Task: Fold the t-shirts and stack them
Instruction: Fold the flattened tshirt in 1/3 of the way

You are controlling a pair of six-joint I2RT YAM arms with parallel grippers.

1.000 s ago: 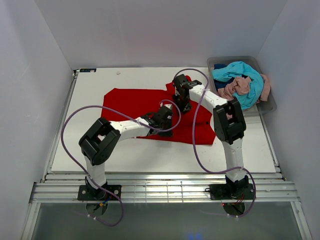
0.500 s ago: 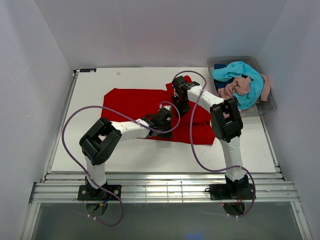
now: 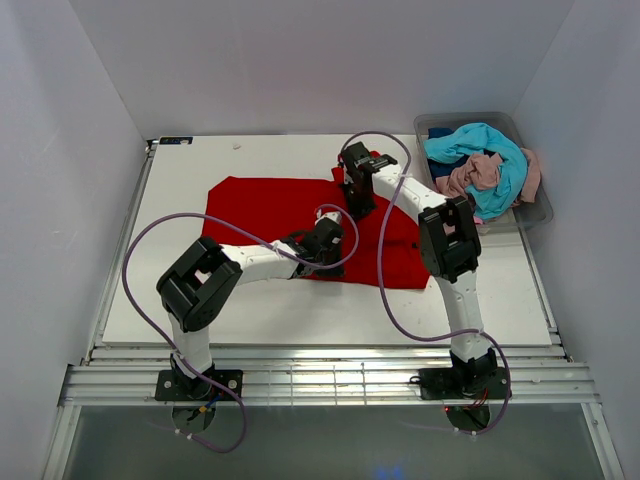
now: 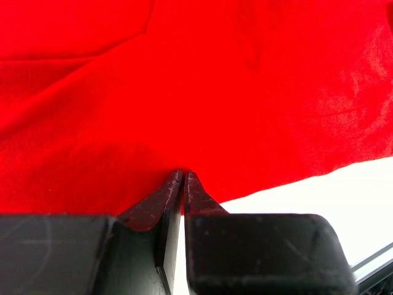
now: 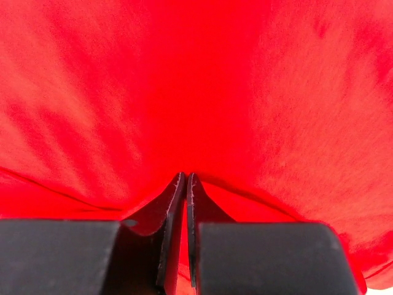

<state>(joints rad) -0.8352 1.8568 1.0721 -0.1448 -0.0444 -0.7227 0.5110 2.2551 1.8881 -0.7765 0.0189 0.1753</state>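
Note:
A bright red t-shirt (image 3: pixel 262 205) lies spread across the white table (image 3: pixel 180 290). My left gripper (image 3: pixel 328 240) is at the shirt's near hem. In the left wrist view the left gripper (image 4: pixel 183 176) is shut, pinching the edge of the red t-shirt (image 4: pixel 184 92). My right gripper (image 3: pixel 357 204) is over the shirt's far right part. In the right wrist view the right gripper (image 5: pixel 185 177) is shut with a fold of the red t-shirt (image 5: pixel 184 80) between its jaws. More t-shirts, turquoise (image 3: pixel 492 148), dusty pink (image 3: pixel 474 176) and dark blue (image 3: pixel 437 133), are heaped in a bin.
The clear grey plastic bin (image 3: pixel 536 214) stands at the back right corner of the table. White walls close in the left, back and right sides. Purple cables loop over both arms above the shirt.
The right gripper has shifted slightly toward the back and shut on the red cloth. The left gripper has edged a little to the left along the hem.

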